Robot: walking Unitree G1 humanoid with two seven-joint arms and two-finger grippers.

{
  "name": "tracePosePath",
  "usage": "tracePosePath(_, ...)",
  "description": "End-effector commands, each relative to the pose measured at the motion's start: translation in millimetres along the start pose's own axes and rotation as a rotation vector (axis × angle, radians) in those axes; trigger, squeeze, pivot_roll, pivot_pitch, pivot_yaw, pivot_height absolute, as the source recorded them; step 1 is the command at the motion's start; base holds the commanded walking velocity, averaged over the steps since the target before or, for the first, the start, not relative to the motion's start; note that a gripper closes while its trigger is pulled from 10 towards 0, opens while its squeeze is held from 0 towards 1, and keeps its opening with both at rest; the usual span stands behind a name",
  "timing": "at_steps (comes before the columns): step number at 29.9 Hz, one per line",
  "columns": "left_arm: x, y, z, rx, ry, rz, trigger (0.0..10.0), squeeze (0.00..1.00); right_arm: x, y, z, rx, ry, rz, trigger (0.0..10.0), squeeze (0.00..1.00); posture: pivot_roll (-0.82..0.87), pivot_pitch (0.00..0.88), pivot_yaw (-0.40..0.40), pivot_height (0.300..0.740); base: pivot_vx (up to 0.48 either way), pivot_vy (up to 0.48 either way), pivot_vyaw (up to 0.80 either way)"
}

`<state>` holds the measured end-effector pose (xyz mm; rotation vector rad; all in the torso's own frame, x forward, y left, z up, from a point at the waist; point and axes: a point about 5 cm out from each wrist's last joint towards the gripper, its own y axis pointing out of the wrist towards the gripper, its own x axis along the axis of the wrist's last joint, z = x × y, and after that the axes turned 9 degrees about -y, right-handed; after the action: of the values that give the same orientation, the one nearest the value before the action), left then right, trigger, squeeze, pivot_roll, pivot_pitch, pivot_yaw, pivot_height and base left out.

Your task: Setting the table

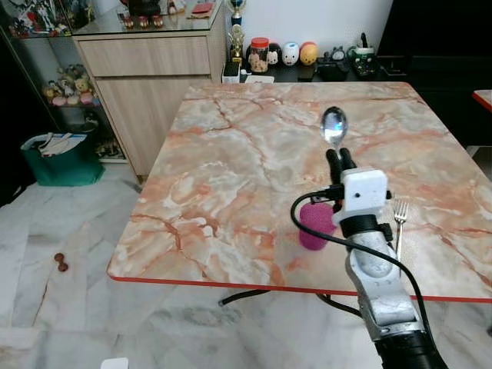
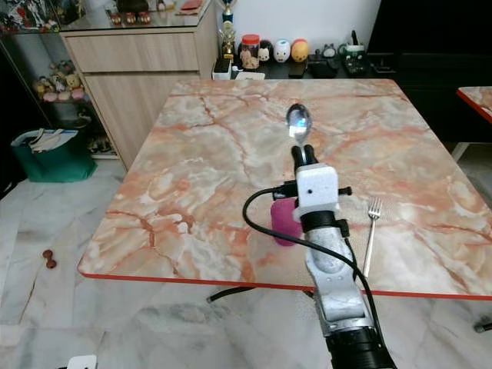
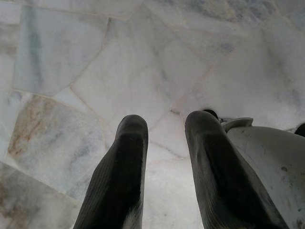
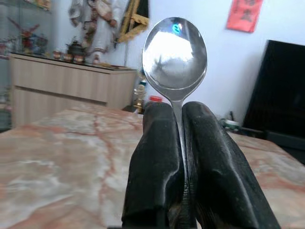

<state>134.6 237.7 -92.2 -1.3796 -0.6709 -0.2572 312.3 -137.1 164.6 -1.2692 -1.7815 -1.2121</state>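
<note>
Silver metal spoon (image 1: 334, 125) stands pinched between the two black fingers of the right gripper (image 1: 340, 160), its handle hidden down between them and its oval bowl sticking out past the fingertips, raised above the orange-veined marble tabletop with the red edge (image 1: 231, 177). The right wrist view shows the grip plainly: both fingers pressed against the thin neck of the spoon, bowl upright and facing the camera. The spoon's long axis runs along the fingers, pointing away from the robot toward the far side of the table. A silver metal fork (image 1: 400, 223) already lies flat on the marble to the right of the arm, near the front edge, tines away from the robot and handle toward it, so its axis is roughly parallel to the held spoon. A magenta cylindrical cup (image 1: 314, 225) sits just left of the forearm, partly behind it. The coming move, as I judge it, turns on this: the place beside the fork lies nearer the robot and to the right of where the spoon is held, so the right arm must draw back and lower the spoon, keeping it parallel to the fork. The left gripper (image 3: 164, 143) hangs idle over pale marble floor tiles (image 3: 119, 71), fingers spread apart and holding nothing.
</note>
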Motion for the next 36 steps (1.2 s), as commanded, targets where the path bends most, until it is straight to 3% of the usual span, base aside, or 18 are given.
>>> tracePosePath(1, -1.0, -0.9, 6.5, 0.017, 0.013, 0.001, 10.0, 0.00, 9.4, 1.4, 6.0, 0.029, -0.008, -0.037, 10.0, 0.00, -0.07, 0.000, 0.032, 0.732, 0.000, 0.000, 0.00)
tracePosePath(8, -3.2, -1.6, 7.5, 0.015, 0.012, 0.008, 10.0, 0.00, 13.2, -0.3, 19.7, 0.056, 0.024, -0.040, 10.0, 0.00, -0.07, 0.000, 0.032, 0.732, 0.000, 0.000, 0.00)
tracePosePath(17, -7.2, -2.3, 5.2, 0.000, 0.047, 0.022, 10.0, 0.00, 15.9, 6.6, 19.3, 0.063, 0.024, -0.054, 10.0, 0.00, -0.06, 0.000, 0.026, 0.732, 0.000, 0.000, 0.00)
tracePosePath(27, -27.9, -11.6, 26.5, 0.031, 0.030, 0.067, 10.0, 0.00, 16.4, 7.5, 16.5, 0.060, 0.018, -0.054, 10.0, 0.00, -0.05, 0.000, 0.010, 0.732, 0.000, 0.000, 0.00)
tracePosePath(30, -31.8, -12.9, 26.7, 0.033, 0.021, 0.075, 10.0, 0.00, 17.3, 6.1, 8.2, 0.023, -0.019, -0.064, 10.0, 0.00, -0.04, 0.000, 0.003, 0.732, 0.000, 0.000, 0.00)
tracePosePath(33, -34.7, -13.7, 26.2, 0.039, -0.001, 0.079, 10.0, 0.00, 5.1, -1.1, -18.2, -0.097, -0.038, 0.010, 10.0, 0.00, -0.06, 0.000, 0.011, 0.732, 0.000, 0.000, 0.00)
tracePosePath(36, -35.0, -12.9, 21.8, 0.029, 0.014, 0.088, 10.0, 0.00, -1.6, -8.1, -27.7, -0.089, -0.085, 0.026, 10.0, 0.00, -0.07, 0.000, 0.011, 0.732, 0.000, 0.000, 0.00)
